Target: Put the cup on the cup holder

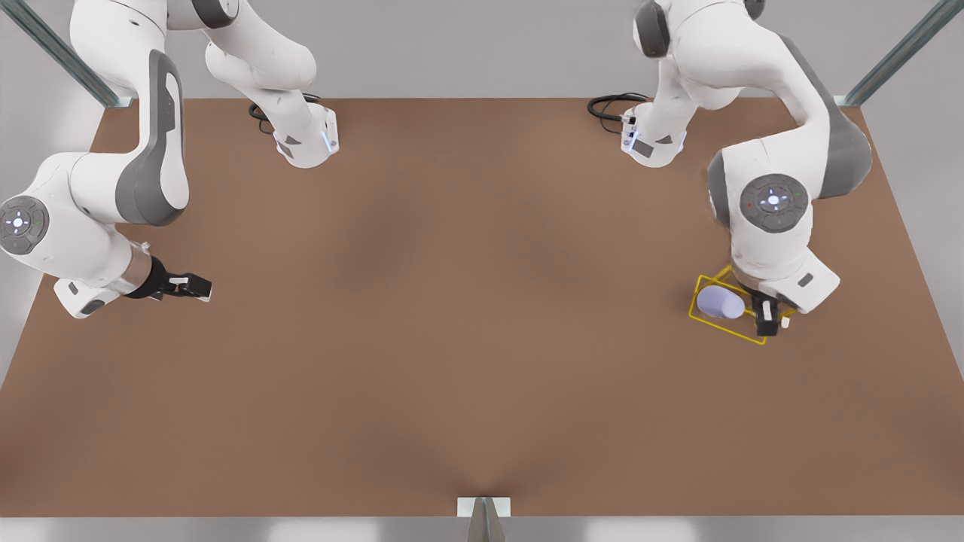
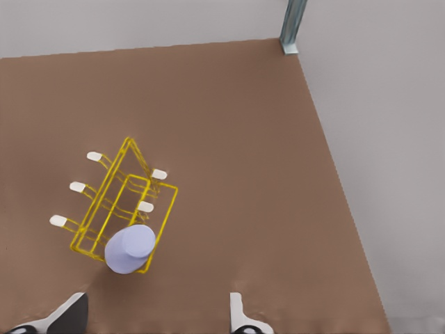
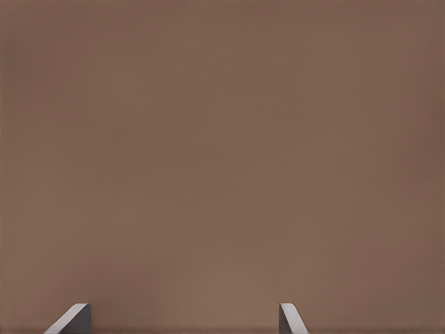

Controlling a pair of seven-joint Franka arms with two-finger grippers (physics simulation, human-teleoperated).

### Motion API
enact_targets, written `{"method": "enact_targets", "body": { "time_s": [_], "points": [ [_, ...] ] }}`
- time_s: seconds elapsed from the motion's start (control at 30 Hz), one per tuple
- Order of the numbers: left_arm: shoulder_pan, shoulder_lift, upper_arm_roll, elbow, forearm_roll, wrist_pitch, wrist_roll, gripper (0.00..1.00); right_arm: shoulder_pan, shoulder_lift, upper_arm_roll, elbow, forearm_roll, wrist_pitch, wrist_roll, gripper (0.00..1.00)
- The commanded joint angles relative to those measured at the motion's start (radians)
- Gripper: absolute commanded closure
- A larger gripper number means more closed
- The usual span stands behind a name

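Cup holder: yellow thin-wire rack (image 2: 115, 209) with a rectangular frame and white-capped prongs, standing on the table near the front view's right edge, where one arm reaches it.
Table: broad brown tabletop (image 1: 467, 316), bare across its middle.
Left arm: bent down over the rack, so its wrist camera looks straight onto the prongs.
Right arm: waiting at the front view's left, well apart from the rack, over bare table.
Cup: small lavender-blue tapered tumbler (image 2: 130, 248), no handle, sitting at the rack's near end, apparently mouth-down over a prong, which I judge is its intended resting place.
Left gripper (image 1: 768, 320): just beside the cup, not touching it in the wrist view; fingers (image 2: 240, 313) spread wide with nothing between them, which suggests the cup is released.
Right gripper (image 1: 197, 286): fingers (image 3: 290, 319) spread wide apart and holding nothing.
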Motion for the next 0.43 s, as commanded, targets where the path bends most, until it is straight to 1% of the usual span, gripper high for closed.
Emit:
{"method": "enact_targets", "body": {
  "time_s": [0.0, 0.03, 0.07, 0.1, 0.13, 0.17, 0.23, 0.4],
  "points": [
    [0.378, -0.112, -0.53, 0.095, 0.029, -0.447, 1.352, 0.0, 0.001, -0.001, 0.0, 0.001, 0.001, 0.0, -0.002, 0.0],
    [0.668, -0.177, -0.935, 0.041, 0.144, -0.308, 1.349, 0.0, 0.001, -0.001, 0.0, 0.001, 0.001, 0.0, -0.002, 0.0],
    [0.746, -0.27, -1.04, -0.137, 0.164, -0.069, 1.311, 0.0, -0.001, -0.001, 0.0, 0.001, 0.001, 0.0, -0.002, 0.0],
    [0.75, -0.292, -1.04, -0.188, 0.129, -0.044, 1.297, 0.0, 0.001, -0.001, 0.0, 0.001, 0.001, 0.0, -0.002, 0.0],
    [0.751, -0.234, -1.027, -0.091, 0.069, -0.218, 1.315, 0.0, -0.001, -0.001, 0.0, 0.001, 0.001, 0.0, -0.002, 0.0],
    [0.75, -0.18, -1.028, -0.001, 0.078, -0.364, 1.389, 0.0, -0.001, -0.001, 0.0, 0.001, 0.001, 0.0, -0.002, 0.0],
    [0.75, -0.191, -1.031, 0.024, 0.058, -0.361, 1.387, 0.0, -0.001, -0.001, 0.0, 0.001, 0.001, 0.0, -0.002, 0.0],
    [0.748, -0.181, -1.022, 0.026, 0.061, -0.363, 1.374, 0.0, -0.001, -0.001, 0.0, 0.001, 0.001, 0.0, -0.002, 0.0]
  ]
}}
